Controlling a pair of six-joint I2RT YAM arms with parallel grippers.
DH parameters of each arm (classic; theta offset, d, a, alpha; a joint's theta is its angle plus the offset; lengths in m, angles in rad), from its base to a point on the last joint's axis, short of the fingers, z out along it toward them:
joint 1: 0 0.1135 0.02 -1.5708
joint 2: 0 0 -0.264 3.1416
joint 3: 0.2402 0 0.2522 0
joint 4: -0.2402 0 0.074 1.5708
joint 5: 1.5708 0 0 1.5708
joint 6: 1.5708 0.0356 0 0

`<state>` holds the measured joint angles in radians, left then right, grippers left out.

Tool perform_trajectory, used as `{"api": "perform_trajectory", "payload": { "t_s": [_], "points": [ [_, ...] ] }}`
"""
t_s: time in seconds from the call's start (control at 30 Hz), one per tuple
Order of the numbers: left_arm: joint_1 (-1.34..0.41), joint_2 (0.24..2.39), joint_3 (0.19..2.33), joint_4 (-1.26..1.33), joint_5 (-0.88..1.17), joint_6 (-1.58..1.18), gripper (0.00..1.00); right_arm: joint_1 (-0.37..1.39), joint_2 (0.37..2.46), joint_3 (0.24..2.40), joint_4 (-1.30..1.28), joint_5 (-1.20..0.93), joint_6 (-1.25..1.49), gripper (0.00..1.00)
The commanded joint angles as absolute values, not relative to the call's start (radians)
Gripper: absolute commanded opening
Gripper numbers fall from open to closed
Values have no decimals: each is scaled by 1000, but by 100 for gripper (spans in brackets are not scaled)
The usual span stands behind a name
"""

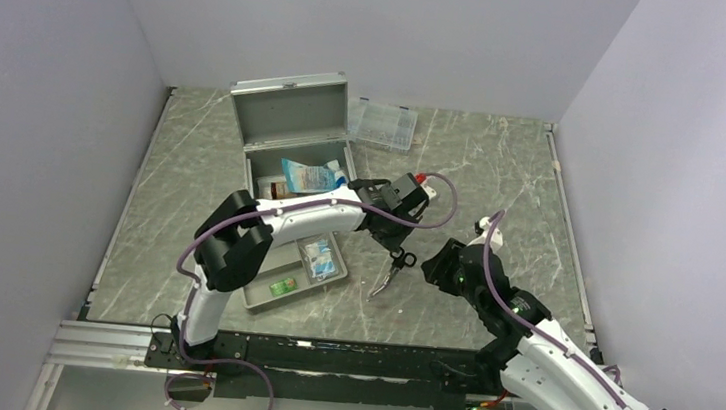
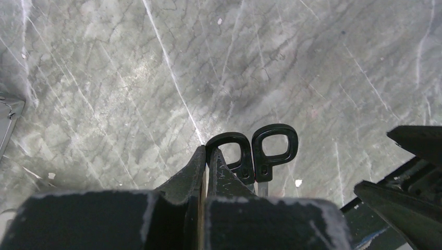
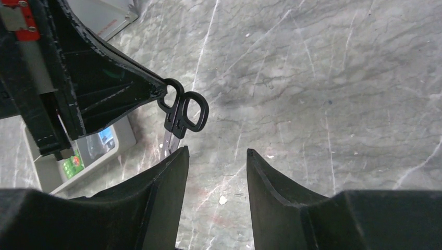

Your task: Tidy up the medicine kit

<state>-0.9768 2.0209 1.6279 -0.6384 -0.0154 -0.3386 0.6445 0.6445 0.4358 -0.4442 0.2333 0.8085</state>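
The medicine kit (image 1: 295, 163) is a grey metal box at the back left, its lid (image 1: 287, 115) open and upright, with a blue-white packet (image 1: 309, 175) inside. My left gripper (image 1: 398, 241) is shut on one black handle loop of a pair of scissors (image 1: 389, 271), which hang blades down over the table's middle. In the left wrist view the gripper (image 2: 209, 151) pinches the left loop of the scissors (image 2: 274, 148). My right gripper (image 1: 437, 262) is open and empty just right of the scissors, which appear in the right wrist view (image 3: 190, 112) beyond its fingertips (image 3: 216, 152).
A shallow grey divided tray (image 1: 260, 299) with small packets lies in front of the kit, and it also shows in the right wrist view (image 3: 44, 166). A flat clear plastic compartment case (image 1: 382, 123) lies at the back, right of the lid. Walls enclose the table.
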Motion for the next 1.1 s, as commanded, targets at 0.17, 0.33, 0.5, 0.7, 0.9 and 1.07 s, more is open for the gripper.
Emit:
{"api": "perform_trajectory", "payload": {
  "t_s": [0.17,0.33,0.5,0.7,0.9,1.07],
  "points": [
    [-968,1903,1581,-576,103,-357,0,643,554,403,-351,192,841,50],
    [-965,1882,1553,-550,164,-367,0,643,551,391,-330,168,852,52],
    [-962,1855,1528,-525,203,-376,0,643,550,385,-323,151,861,54],
    [-957,1830,1513,-521,213,-377,0,642,554,389,-325,135,867,55],
    [-954,1820,1502,-501,238,-386,0,642,568,377,-281,85,883,54],
    [-952,1811,1494,-482,265,-394,0,643,572,376,-264,69,893,46]
  ]
}}
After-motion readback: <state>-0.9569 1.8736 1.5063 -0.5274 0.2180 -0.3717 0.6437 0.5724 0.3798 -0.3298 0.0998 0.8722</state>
